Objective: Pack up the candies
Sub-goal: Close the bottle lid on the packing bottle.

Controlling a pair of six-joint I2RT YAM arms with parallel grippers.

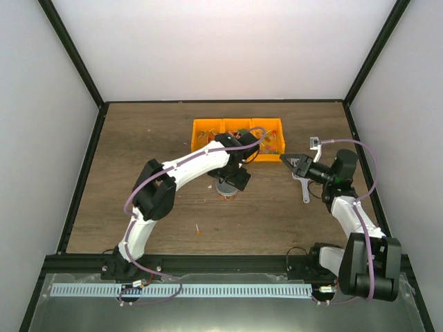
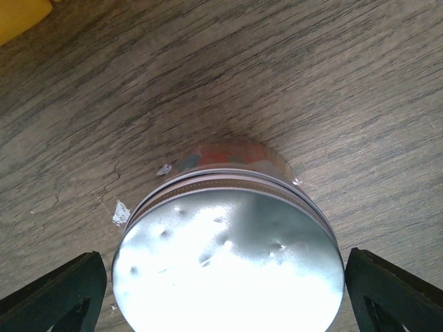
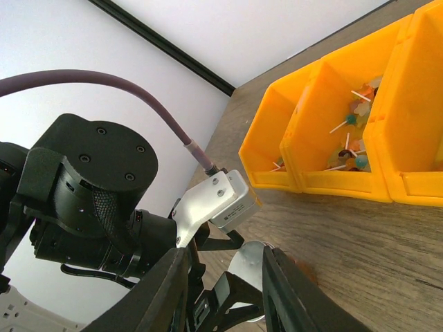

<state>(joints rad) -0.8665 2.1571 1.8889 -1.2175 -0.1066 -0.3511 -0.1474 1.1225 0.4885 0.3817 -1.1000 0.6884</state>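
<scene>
The left end effector (image 2: 225, 257) stands spread wide, one finger on either side of a metal-lidded jar (image 2: 228, 283) on the tabletop just nearside of the orange bin (image 3: 325, 185). The right end effector (image 1: 296, 166), off the bin's right end, is part open and empty above the grey scoop (image 1: 305, 190). We find the candies (image 3: 349, 142) in the bin's compartments, and one stray candy (image 1: 199, 230) well nearside of the bin. We judge them light, small and slippery, so better scooped than pinched singly.

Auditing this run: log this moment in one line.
left tool: open, straddling lidded container | right tool: part open, empty above scoop | candies: some in orange bin
</scene>
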